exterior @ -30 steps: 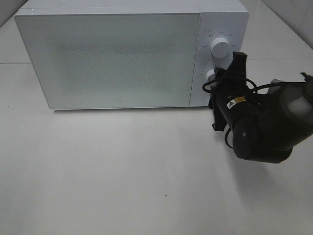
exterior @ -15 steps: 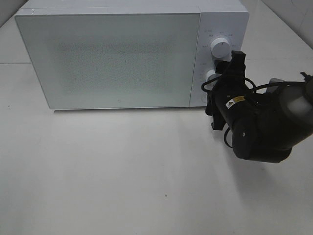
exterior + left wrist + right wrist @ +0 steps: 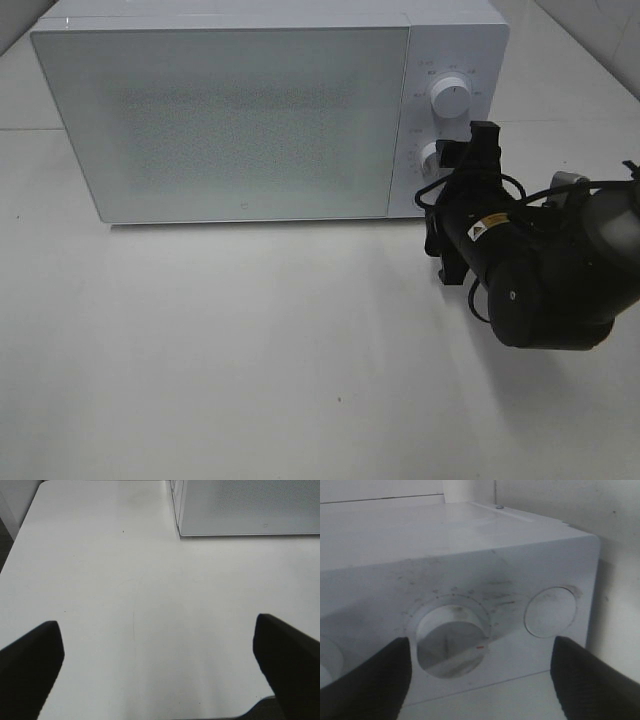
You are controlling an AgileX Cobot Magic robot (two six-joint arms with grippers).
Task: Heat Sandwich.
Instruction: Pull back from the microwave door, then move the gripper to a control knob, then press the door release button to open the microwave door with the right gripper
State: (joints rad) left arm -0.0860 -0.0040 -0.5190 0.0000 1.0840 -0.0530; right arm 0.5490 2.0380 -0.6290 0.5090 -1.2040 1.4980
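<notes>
The white microwave (image 3: pixel 230 120) stands at the back of the table with its door closed. The sandwich is out of view. In the exterior high view my right gripper (image 3: pixel 465 147) is at the control panel, just in front of the lower knob (image 3: pixel 430 155) and below the upper knob (image 3: pixel 451 98). The right wrist view shows its jaws open, with a dial (image 3: pixel 451 640) between the two dark fingers (image 3: pixel 365 680) and not touched by them. My left gripper (image 3: pixel 160 670) shows only in its wrist view, open over bare table with nothing in it.
A round button (image 3: pixel 550 611) sits beside the dial on the panel. In the left wrist view the microwave's lower corner (image 3: pixel 250 505) lies well beyond the gripper. White table (image 3: pixel 250 350) stretches in front of the microwave, and the right arm's black body (image 3: pixel 540 270) fills the right side.
The right gripper's jaws have spread wide off the lower knob. The arm has drawn back a little toward the table's front. The left arm is still out of the exterior high view.
</notes>
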